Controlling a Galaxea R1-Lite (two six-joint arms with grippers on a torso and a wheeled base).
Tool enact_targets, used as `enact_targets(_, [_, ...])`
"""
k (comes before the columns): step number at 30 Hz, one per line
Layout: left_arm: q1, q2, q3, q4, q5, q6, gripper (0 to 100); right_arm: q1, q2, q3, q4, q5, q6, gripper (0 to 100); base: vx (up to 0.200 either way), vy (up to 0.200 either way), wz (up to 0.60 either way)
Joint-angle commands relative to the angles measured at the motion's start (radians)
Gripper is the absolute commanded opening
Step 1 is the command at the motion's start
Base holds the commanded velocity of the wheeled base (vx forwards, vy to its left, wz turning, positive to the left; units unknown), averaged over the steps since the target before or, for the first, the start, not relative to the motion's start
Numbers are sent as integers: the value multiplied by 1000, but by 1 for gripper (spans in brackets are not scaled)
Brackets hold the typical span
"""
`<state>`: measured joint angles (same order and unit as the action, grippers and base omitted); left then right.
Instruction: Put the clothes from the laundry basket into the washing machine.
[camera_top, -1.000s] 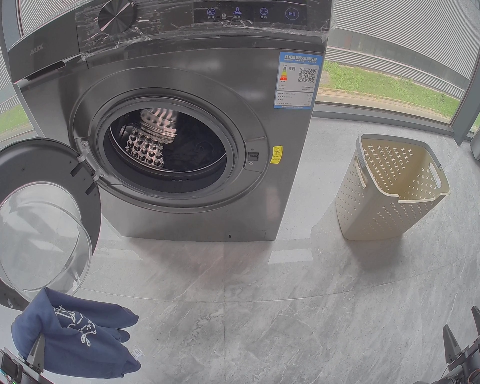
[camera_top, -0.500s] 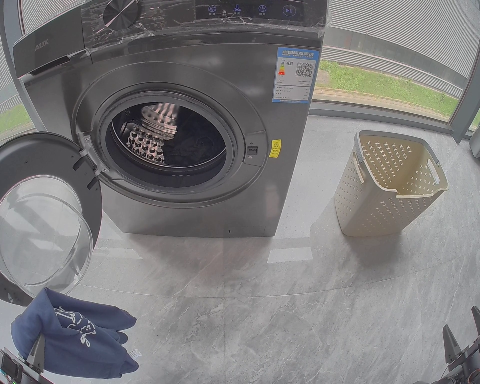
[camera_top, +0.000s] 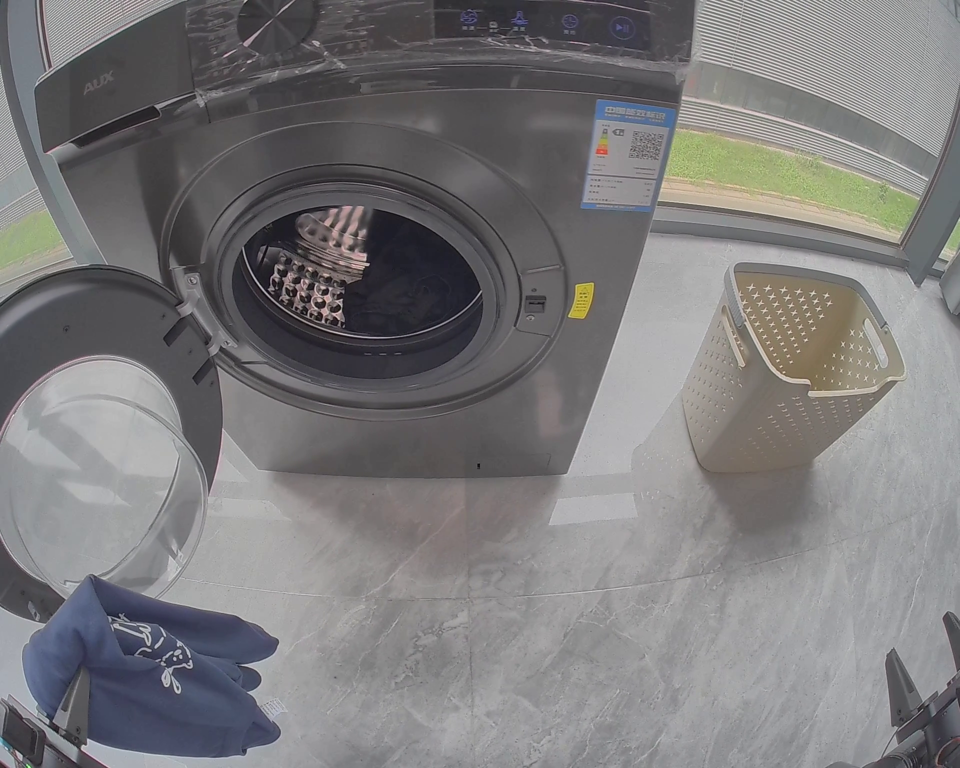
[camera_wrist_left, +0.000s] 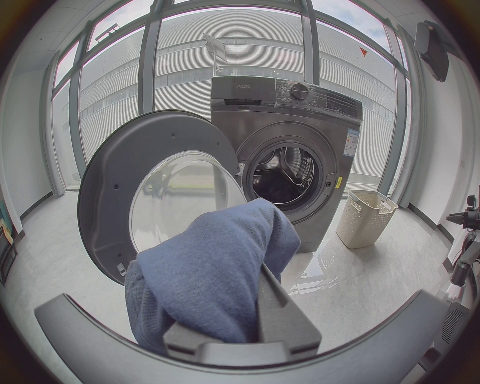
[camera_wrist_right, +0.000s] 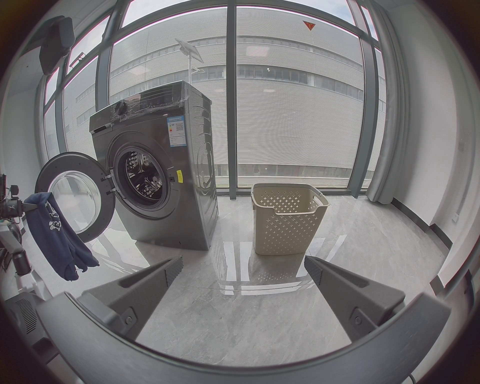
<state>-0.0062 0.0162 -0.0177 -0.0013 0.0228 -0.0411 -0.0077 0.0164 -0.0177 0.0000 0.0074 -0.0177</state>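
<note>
A grey front-loading washing machine (camera_top: 400, 250) stands ahead with its round door (camera_top: 100, 430) swung open to the left. Dark clothes lie inside the drum (camera_top: 370, 285). My left gripper (camera_wrist_left: 235, 320) is shut on a navy blue garment (camera_top: 150, 670) with a white print, held low at the near left, below the open door. The garment (camera_wrist_right: 55, 235) hangs down from the gripper. The cream laundry basket (camera_top: 800, 365) stands on the floor to the right of the machine; its inside looks empty. My right gripper (camera_wrist_right: 240, 295) is open at the near right with nothing between its fingers.
Grey marble floor (camera_top: 560, 620) stretches between me and the machine. Tall windows (camera_wrist_right: 295, 100) run behind the machine and basket. The open door (camera_wrist_left: 155, 195) juts out toward my left arm.
The whole head view has shifted a little to the right, so the camera moved. Both grippers and the garment keep their places in the picture.
</note>
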Motion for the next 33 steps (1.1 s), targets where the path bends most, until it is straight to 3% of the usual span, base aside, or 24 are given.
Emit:
enact_targets(1, [0,-16,18,0,-1,0,0,0,-16,18,0,0,-1,100,0,0,0])
enact_targets(4, [0,-16,18,0,-1,0,0,0,-16,18,0,0,-1,100,0,0,0])
enact_targets(13, [0,-16,18,0,-1,0,0,0,-16,18,0,0,-1,100,-200,0,0])
enact_targets(22, [0,-16,18,0,-1,3,0,0,-16,18,0,0,-1,100,0,0,0])
enact_targets(33, [0,-16,18,0,-3,3,0,0,-16,18,0,0,-1,100,0,200,0])
